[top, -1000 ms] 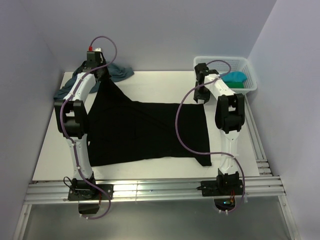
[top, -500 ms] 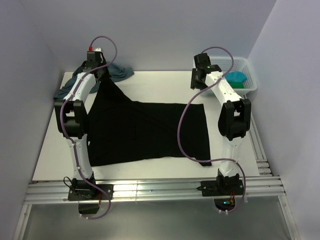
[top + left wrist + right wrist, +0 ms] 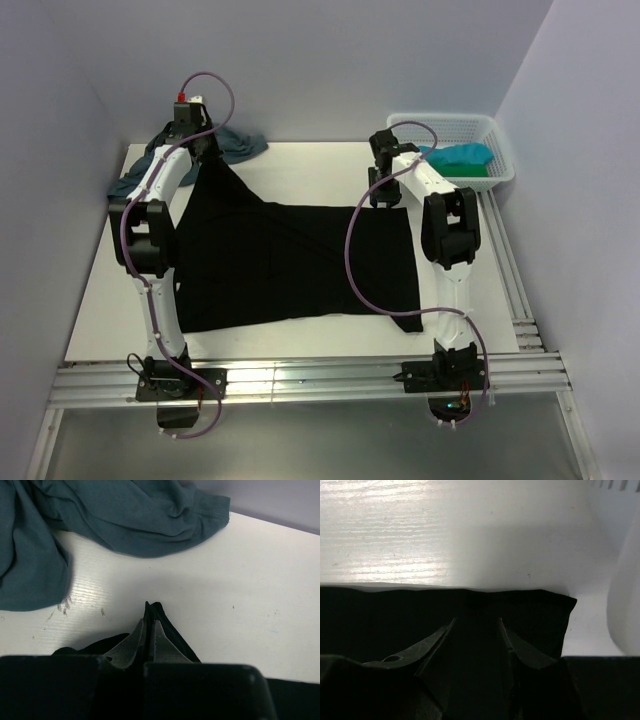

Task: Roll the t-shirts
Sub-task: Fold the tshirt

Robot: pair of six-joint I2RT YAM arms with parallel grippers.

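Nothing rolled so far. Left to roll first: the black t-shirt [image 3: 290, 260], spread flat in the middle of the table [image 3: 310, 165]. Pinched tight at its far left corner by the left fingers [image 3: 129, 649]. Right fingers [image 3: 427, 642] half open, low over its far right edge, holding nothing. In the white basket [image 3: 503, 150]: a turquoise t-shirt [image 3: 460, 155] and a green t-shirt [image 3: 482, 170]. Heaped at the table's far left corner: a dusty-blue t-shirt [image 3: 238, 145].

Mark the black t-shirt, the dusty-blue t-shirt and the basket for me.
black t-shirt [image 3: 290, 260], top view, middle of the spread cloth.
dusty-blue t-shirt [image 3: 135, 515], left wrist view, crumpled folds.
basket [image 3: 450, 116], top view, far rim.
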